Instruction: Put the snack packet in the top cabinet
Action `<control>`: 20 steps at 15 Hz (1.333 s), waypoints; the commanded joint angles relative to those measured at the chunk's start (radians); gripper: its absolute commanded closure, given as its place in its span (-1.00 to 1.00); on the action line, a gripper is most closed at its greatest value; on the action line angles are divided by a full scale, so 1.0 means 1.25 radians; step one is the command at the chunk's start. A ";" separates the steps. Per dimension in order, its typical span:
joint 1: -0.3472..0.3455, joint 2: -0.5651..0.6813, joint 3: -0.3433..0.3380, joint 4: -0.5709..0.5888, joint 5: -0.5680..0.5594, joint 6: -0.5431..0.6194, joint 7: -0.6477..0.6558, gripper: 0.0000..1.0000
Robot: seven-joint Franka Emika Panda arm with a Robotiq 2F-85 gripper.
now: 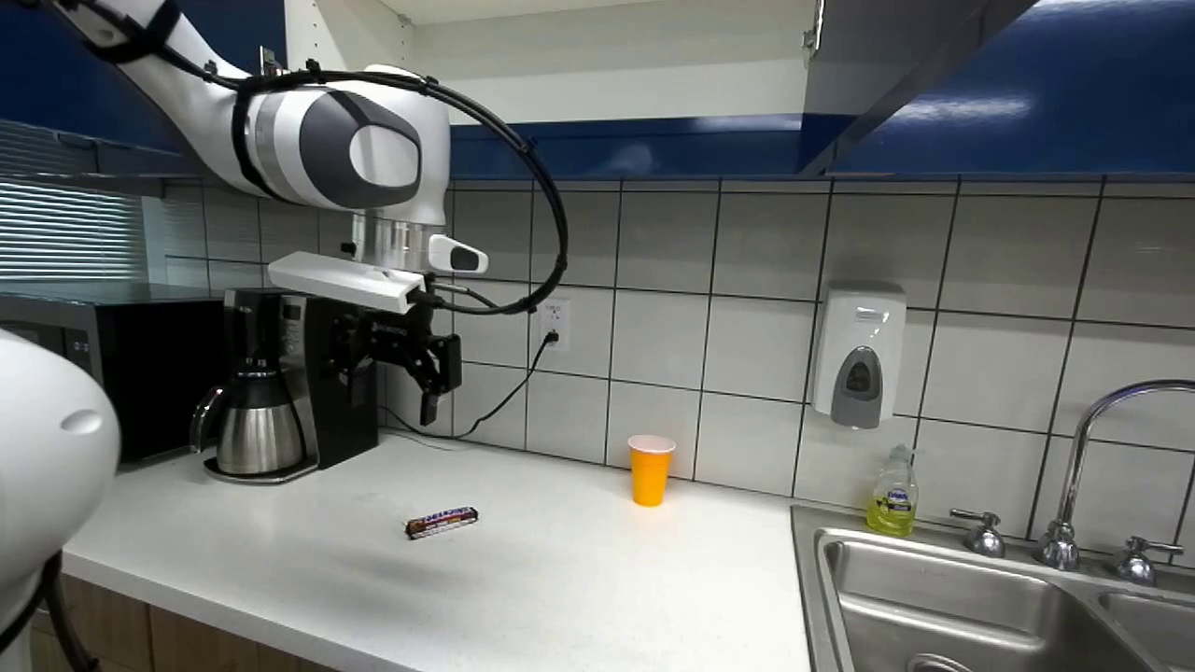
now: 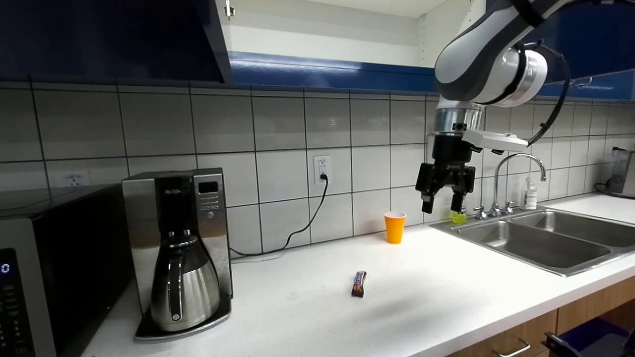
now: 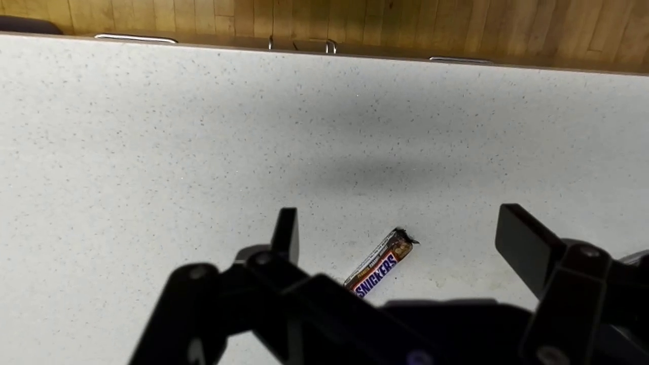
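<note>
Now, snack packet (image 3: 379, 264): lying flat on the white counter (image 1: 579, 597), well below the gripper (image 2: 442, 204); a narrow, dark brown wrapper, its SNICKERS lettering legible in the wrist view; there its lower end is hidden behind the gripper's body;
Gripper: pointing down, high over the counter; its fingers (image 3: 525, 248) spread wide apart, with nothing held; in the wrist view the snack packet shows in the gap between them, though it rests on the surface beneath, untouched;
Arm (image 1: 359, 154): white and grey; reaching in from the upper left in an exterior view;
Top cabinet (image 1: 607, 70): on the wall above the counter; standing open, white inside, with a glossy blue lower edge, in both exterior views;
Orange cup (image 1: 651, 474): upright, near the tiled wall (image 1: 653, 336);
Coffee maker (image 2: 213, 218): a steel carafe (image 2: 193, 297) set in it; a dark microwave (image 2: 79, 248) just beside it;
Sink (image 1: 934, 597): steel, set into the counter; a soap bottle (image 1: 893, 504) of yellow liquid and the faucet (image 1: 1060, 546) on its back rim;
Soap dispenser (image 1: 859, 327): fixed to the tiled wall, above the soap bottle.
</note>
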 commanded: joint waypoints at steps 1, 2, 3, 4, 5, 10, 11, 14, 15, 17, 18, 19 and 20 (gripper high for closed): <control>0.012 0.070 0.026 0.041 -0.011 0.033 0.015 -1.00; 0.017 0.090 0.026 0.049 -0.009 0.048 0.010 -1.00; 0.021 0.113 0.029 0.059 -0.008 0.065 0.012 -1.00; 0.024 0.135 0.032 0.068 -0.008 0.079 0.014 -1.00; 0.027 0.160 0.035 0.080 -0.008 0.091 0.016 -1.00; 0.041 0.250 0.044 0.121 0.000 0.150 0.005 -1.00; 0.043 0.265 0.045 0.126 0.003 0.161 0.001 -1.00; 0.040 0.312 0.049 0.133 -0.002 0.203 0.006 -1.00; 0.038 0.330 0.048 0.135 -0.003 0.218 0.004 -1.00; 0.036 0.371 0.045 0.137 0.002 0.254 -0.003 -1.00; 0.033 0.394 0.044 0.138 0.003 0.274 -0.004 -1.00; 0.032 0.418 0.044 0.140 0.005 0.294 -0.006 -1.00; 0.030 0.440 0.045 0.142 0.005 0.309 -0.007 -1.00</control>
